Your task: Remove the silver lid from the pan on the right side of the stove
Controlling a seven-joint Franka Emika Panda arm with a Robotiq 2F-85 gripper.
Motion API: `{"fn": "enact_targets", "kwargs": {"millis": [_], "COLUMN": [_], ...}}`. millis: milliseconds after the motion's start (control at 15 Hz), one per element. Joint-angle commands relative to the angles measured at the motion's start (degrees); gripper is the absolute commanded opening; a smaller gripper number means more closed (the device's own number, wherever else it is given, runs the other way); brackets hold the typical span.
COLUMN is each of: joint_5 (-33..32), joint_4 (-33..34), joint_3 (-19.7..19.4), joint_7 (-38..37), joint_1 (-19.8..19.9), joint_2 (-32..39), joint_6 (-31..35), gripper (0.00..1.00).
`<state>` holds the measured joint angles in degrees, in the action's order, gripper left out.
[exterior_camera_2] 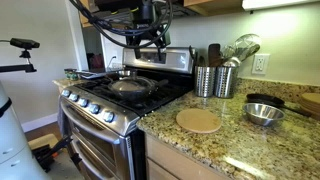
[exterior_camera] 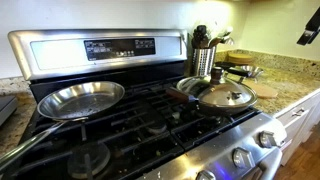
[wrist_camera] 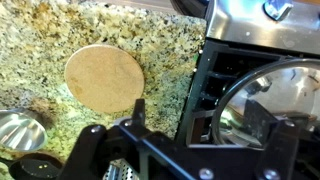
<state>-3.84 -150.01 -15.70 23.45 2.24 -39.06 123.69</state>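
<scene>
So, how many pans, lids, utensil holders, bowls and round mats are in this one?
Pans: 3, silver skillet, lidded pan and dark pan
Lids: 1, silver lid
Utensil holders: 2
Metal bowls: 1
Round mats: 1
Total: 8

Speckled granite countertop (exterior_camera_2: pixel 250 140) is stretching along the right side of a home kitchen, catching the glow that an under-cabinet light (exterior_camera_2: pixel 280 4) is casting from above. A white outlet (exterior_camera_2: pixel 261 64) is sitting on the pale far wall (exterior_camera_2: pixel 292 45). Cabinet fronts (exterior_camera_2: pixel 185 165) are standing below, and brown flooring (exterior_camera: pixel 312 160) is showing beside them.
</scene>
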Motion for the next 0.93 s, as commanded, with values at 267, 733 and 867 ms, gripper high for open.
{"fn": "enact_targets", "kwargs": {"millis": [267,733,867], "joint_5": [0.4,1.5,2.5], "joint_4": [0.1,0.7,1.1], "joint_3": [0.5,3.0,4.3], "joint_7": [0.3,0.8,1.0], "joint_1": [0.5,-2.7,-4.7], "joint_2": [0.1,2.4,4.0], "joint_6": [-0.2,1.1,2.0], "gripper": [1.0,1.0,1.0]}}
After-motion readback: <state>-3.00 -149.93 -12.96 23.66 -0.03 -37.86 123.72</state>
